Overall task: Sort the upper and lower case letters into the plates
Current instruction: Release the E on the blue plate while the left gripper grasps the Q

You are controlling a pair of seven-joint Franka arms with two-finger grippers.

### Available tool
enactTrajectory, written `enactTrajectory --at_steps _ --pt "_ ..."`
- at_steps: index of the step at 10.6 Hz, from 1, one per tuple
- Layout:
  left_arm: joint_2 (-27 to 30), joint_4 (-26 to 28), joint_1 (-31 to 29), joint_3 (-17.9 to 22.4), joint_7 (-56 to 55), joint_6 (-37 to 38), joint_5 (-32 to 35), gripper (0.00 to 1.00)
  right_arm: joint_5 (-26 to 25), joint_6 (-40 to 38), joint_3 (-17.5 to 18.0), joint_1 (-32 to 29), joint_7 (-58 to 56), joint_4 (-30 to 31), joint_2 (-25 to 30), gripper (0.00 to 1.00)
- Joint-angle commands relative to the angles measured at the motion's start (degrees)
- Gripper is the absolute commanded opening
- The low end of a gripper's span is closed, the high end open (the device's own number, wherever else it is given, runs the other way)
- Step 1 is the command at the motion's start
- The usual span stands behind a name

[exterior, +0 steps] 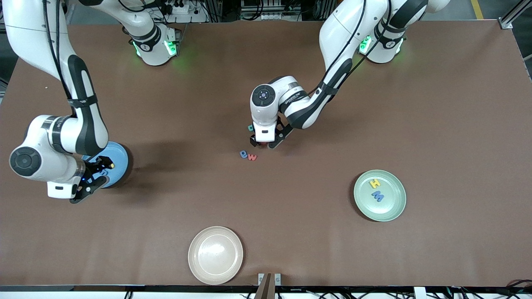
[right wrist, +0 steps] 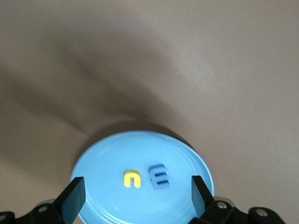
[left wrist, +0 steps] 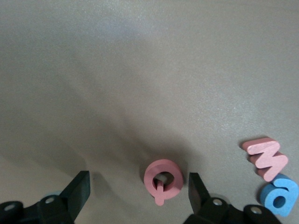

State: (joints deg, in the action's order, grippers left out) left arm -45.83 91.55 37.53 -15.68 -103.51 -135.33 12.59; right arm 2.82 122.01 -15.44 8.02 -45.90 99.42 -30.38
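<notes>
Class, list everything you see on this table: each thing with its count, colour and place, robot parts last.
Table: one, brown.
Blue plate: one, at the right arm's end; holds a yellow letter and a blue letter.
Green plate: one, on the left arm's side of the table; holds a yellow letter and a blue letter.
Beige plate: one, nearest the camera.
Loose letters: four mid-table; pink Q, pink W, blue letter, teal letter.
Left gripper: open around the Q.
Right gripper: open over the blue plate.

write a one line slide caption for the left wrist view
Left hand, fingers open, straddling a pink Q on the brown table, with a pink W and blue a beside it.
</notes>
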Motion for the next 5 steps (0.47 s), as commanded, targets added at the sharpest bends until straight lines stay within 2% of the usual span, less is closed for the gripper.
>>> enactTrajectory --at_steps 1,4,5 --pt "-0.4 -0.1 0.5 0.4 -1.6 -1.9 2.1 0.85 6.0 -0.6 0.4 -0.2 -0.3 0.0 1.2 1.0" --pt "-0.6 -0.1 0.5 0.4 -1.5 -2.6 2.1 0.64 6.3 -0.2 0.4 2.7 1.2 -3.1 0.5 1.0" --pt "-0.8 -0.1 0.3 0.5 -1.5 -2.6 2.2 0.44 6.3 -0.1 0.4 4.0 3.4 -3.4 0.3 1.0"
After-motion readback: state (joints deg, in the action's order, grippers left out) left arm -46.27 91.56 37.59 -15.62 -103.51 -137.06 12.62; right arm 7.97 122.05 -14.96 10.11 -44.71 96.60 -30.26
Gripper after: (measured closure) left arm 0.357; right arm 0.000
